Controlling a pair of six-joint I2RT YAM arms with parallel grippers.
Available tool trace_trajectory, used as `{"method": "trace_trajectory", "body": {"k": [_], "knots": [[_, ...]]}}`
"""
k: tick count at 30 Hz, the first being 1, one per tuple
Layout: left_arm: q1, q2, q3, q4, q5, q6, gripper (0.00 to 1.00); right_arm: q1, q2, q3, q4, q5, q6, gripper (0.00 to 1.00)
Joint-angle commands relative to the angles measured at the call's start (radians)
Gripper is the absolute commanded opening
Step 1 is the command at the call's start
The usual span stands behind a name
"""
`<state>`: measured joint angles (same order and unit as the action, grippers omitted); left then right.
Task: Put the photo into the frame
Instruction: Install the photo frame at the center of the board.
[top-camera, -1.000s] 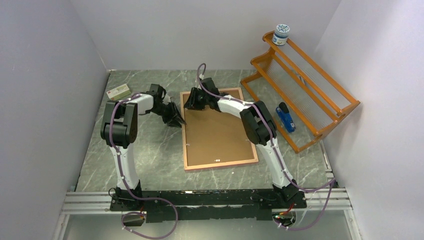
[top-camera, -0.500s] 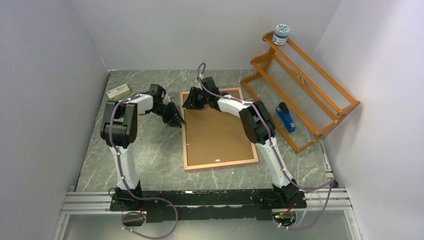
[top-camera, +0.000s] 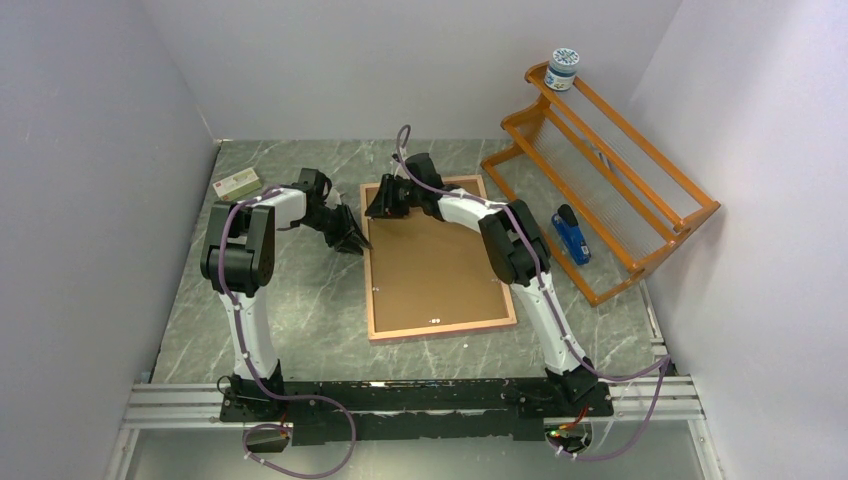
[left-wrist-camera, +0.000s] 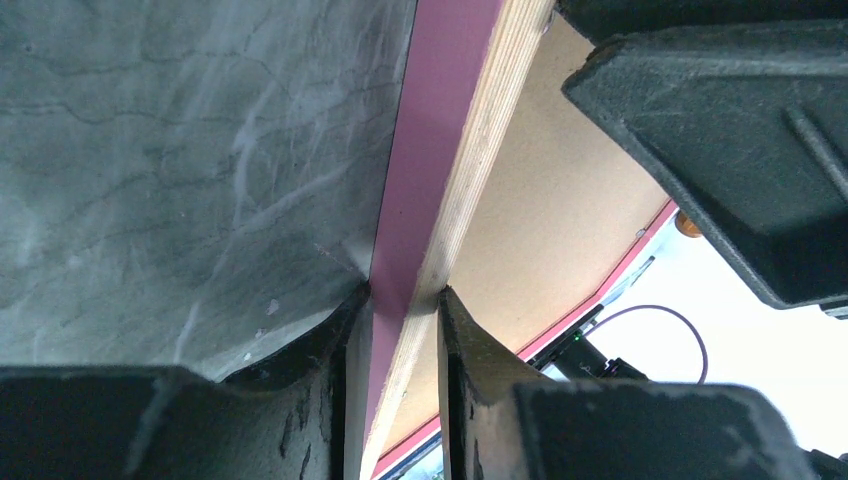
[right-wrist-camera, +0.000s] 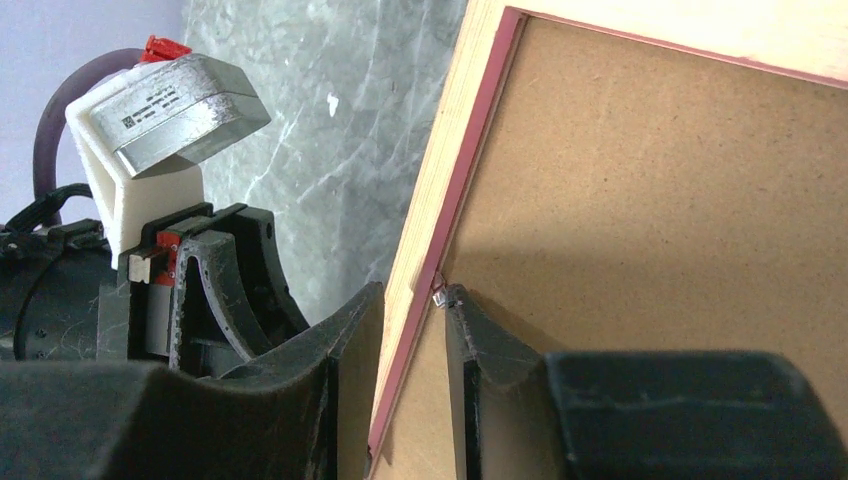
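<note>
The frame (top-camera: 440, 328) lies face down on the table with the brown backing board (top-camera: 435, 265) inside it. The photo is hidden. My left gripper (top-camera: 352, 238) is at the frame's left rail, and in the left wrist view (left-wrist-camera: 395, 300) it is shut on that rail (left-wrist-camera: 440, 120). My right gripper (top-camera: 378, 205) is at the far left corner. In the right wrist view (right-wrist-camera: 412, 300) its jaws stand narrowly apart astride the rail (right-wrist-camera: 450, 170), one fingertip against a small metal tab (right-wrist-camera: 443, 294) on the backing board (right-wrist-camera: 650, 200).
An orange wooden rack (top-camera: 610, 170) stands at the back right with a jar (top-camera: 563, 68) on top. A blue object (top-camera: 571, 235) lies beside the rack. A small box (top-camera: 237, 183) lies at the back left. Walls enclose the table.
My right gripper has shifted slightly left towards the frame's far left corner. The left gripper and the frame have not visibly moved.
</note>
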<state>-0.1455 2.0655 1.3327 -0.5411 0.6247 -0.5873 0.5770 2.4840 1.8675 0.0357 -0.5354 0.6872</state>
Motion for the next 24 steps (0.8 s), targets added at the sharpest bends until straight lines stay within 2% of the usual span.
{"method": "trace_trajectory", "body": {"k": [1, 8, 12, 22, 24], "knots": [[-0.010, 0.035, -0.037, -0.057, -0.101, 0.045, 0.30, 0.036, 0.096, 0.020, -0.079, -0.031, -0.085, 0.32], [-0.010, 0.041, -0.027, -0.077, -0.110, 0.064, 0.30, 0.038, 0.125, 0.078, -0.137, -0.069, -0.146, 0.29], [-0.010, 0.033, -0.029, -0.080, -0.119, 0.068, 0.30, 0.034, 0.093, 0.078, -0.156, -0.030, -0.140, 0.29], [-0.009, -0.023, -0.027, -0.099, -0.174, 0.055, 0.31, -0.020, -0.134, 0.097, -0.241, 0.142, -0.059, 0.35], [-0.009, -0.049, -0.018, -0.118, -0.192, 0.061, 0.30, -0.030, -0.226, 0.039, -0.242, 0.177, -0.068, 0.37]]}}
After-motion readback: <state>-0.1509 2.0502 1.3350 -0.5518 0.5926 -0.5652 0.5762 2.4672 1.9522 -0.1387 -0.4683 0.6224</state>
